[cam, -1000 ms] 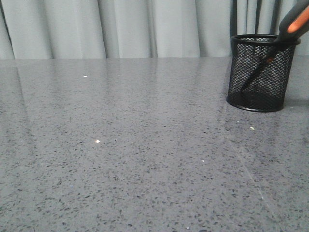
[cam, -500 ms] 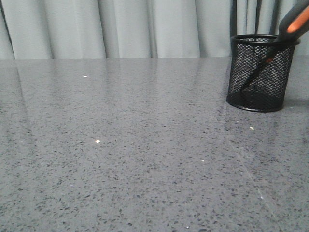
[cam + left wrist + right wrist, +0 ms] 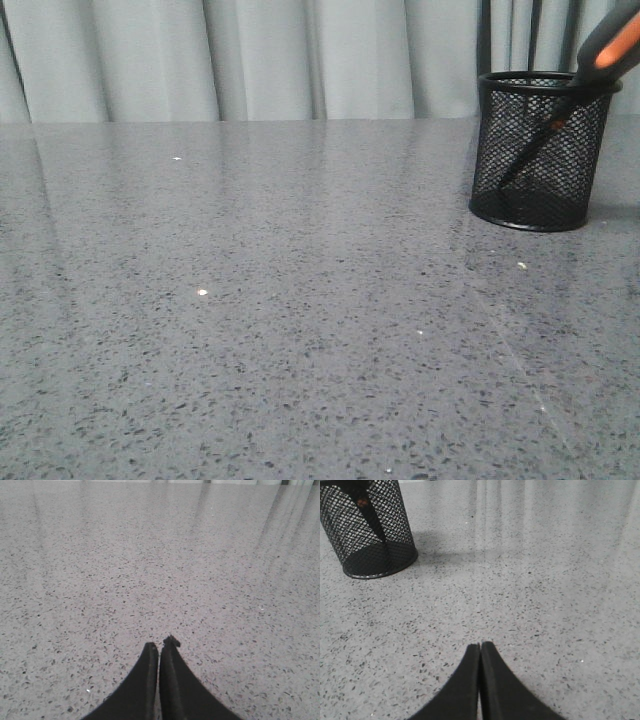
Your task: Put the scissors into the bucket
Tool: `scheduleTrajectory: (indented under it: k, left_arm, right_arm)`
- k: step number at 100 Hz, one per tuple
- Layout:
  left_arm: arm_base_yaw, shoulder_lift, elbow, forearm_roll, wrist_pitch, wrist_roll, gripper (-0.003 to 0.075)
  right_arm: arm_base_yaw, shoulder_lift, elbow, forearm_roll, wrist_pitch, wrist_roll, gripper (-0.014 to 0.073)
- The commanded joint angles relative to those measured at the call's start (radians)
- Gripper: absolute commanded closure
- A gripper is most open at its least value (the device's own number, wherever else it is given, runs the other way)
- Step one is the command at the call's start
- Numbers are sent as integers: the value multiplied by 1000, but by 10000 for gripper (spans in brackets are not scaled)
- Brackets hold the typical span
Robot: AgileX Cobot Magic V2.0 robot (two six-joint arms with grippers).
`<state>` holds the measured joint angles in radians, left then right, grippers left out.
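Grey speckled tabletop before pale curtains; scissors stand tilted in the mesh bucket. Both grippers' fingers, left and right, pressed together, empty.

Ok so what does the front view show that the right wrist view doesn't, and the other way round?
Only the front view shows the scissors' grey and orange handle sticking out above the bucket rim, plus the curtain behind. Only the right wrist view shows the right gripper, fingers together and holding nothing, apart from the bucket. Both show the bucket upright on the table with the blades leaning inside.
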<state>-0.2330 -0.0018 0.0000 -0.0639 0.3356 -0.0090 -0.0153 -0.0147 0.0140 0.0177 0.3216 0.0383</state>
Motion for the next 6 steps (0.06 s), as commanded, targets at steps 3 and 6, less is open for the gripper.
scheduleTrajectory:
  k: [3,6]
  left_arm:
    - [2,-28,40,-14,-46,-7,739]
    - [2,-28,40,-14,-46,-7,740]
  right_arm:
    - [-7,-17,6,3,-23,1,649]
    - [-7,-17,6,3,-23,1,649]
